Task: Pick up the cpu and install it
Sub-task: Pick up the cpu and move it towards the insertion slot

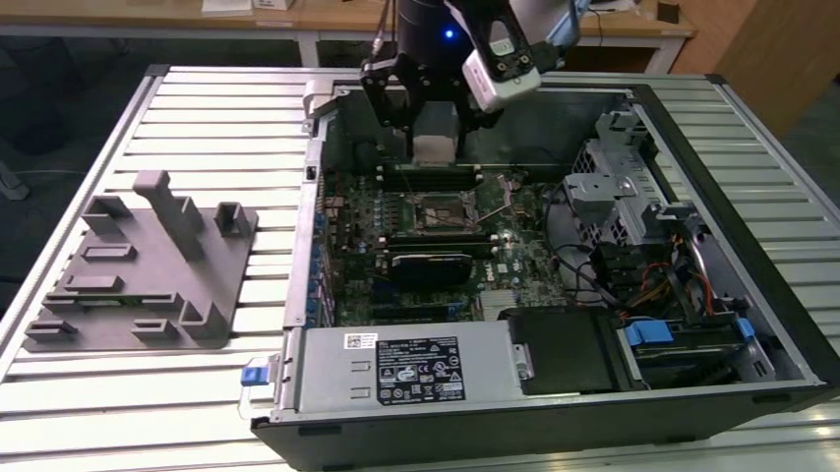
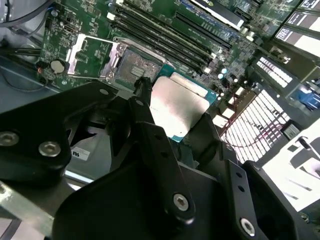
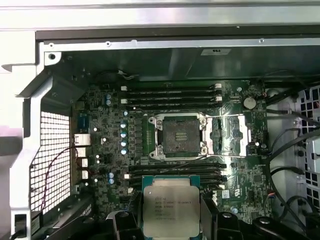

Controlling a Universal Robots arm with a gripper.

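the gripper [image 2: 176, 114] was clenched on the cpu [image 3: 171, 210], held above the motherboard [image 3: 107, 145] near the open socket [image 3: 180, 136]; a tilted or misaligned descent could, i judged, bend the socket's pins

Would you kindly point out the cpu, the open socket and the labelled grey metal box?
cpu [image 3: 171, 210]: first wrist view, middle of its silver top.
open socket [image 3: 180, 135]: first wrist view, centre of its contact field.
labelled grey metal box [image 1: 323, 376]: exterior view, bare grey face beside the label.
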